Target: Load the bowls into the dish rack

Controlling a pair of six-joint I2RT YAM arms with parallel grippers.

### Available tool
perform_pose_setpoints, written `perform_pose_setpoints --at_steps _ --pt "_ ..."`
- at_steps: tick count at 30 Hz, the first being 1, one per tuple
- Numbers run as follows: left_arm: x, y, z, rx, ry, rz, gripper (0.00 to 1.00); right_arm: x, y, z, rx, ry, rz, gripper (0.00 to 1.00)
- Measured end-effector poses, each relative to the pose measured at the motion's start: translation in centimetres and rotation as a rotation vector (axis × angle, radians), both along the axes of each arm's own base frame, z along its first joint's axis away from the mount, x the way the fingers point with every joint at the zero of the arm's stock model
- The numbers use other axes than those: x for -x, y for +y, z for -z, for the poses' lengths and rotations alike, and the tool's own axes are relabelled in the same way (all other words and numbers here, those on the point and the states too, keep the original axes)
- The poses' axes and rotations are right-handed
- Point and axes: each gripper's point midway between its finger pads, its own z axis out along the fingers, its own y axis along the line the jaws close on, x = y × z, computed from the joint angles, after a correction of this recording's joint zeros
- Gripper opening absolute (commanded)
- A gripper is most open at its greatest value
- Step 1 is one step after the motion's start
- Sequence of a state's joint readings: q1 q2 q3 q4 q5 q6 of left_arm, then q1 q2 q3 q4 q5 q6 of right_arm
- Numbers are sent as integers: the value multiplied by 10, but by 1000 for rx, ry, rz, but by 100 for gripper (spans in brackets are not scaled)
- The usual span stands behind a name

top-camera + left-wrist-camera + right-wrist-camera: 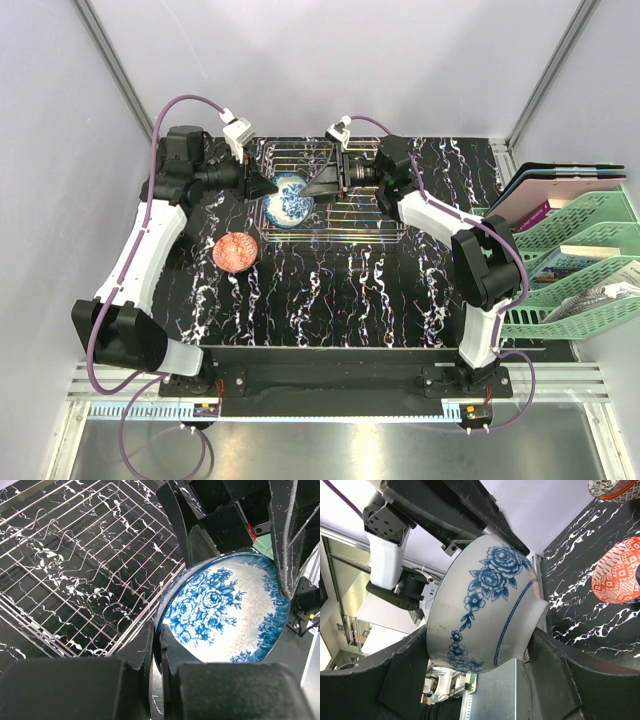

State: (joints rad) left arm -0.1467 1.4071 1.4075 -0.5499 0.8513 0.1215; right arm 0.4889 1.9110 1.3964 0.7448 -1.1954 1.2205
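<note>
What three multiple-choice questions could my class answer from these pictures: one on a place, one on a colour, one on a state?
1. Where is the red patterned bowl?
A. On the table, beside the dish rack
B. Inside the rack
C. Stacked in another bowl

2. What colour are the flowers on the flowered bowl?
A. Green
B. Blue
C. Yellow

3. How is the flowered bowl?
A. Upside down on the table
B. Lying inside the red bowl
C. Gripped over the rack by the left gripper and the right gripper

Answers: A, it sits outside the wire. B, blue roses on white. C, both wrist views show fingers clamping it.
</note>
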Motion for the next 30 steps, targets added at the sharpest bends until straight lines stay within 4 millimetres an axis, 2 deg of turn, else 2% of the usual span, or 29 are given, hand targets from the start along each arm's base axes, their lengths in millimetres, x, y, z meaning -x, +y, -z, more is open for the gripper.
perform_pose_setpoints --at_steps 1,2,6,11,14,17,20,24,30 --pt "0 0 0 1 0 -1 42 0 0 0 1 1 -1 0" --pt "-1 0 -1 3 -4 -2 55 0 0 0 1 1 -1 0" --pt "-4 -1 -4 6 -19 -10 70 3 1 3 7 5 -8 0" --pt "-7 2 -2 -4 -17 -34 73 1 2 15 37 7 -2 0" --pt "-12 9 -2 -12 -16 -68 73 -2 2 31 83 10 12 0" --pt "-20 27 -4 -18 -23 -133 73 -9 3 50 160 9 49 0" --pt "-29 57 -11 -17 -43 -229 73 -18 2 60 235 -28 92 0" --pt "-31 93 -9 -25 -62 -337 72 -38 -4 55 356 -175 176 0" --pt "-20 128 20 -36 -7 -434 73 -82 -28 35 549 -536 333 0"
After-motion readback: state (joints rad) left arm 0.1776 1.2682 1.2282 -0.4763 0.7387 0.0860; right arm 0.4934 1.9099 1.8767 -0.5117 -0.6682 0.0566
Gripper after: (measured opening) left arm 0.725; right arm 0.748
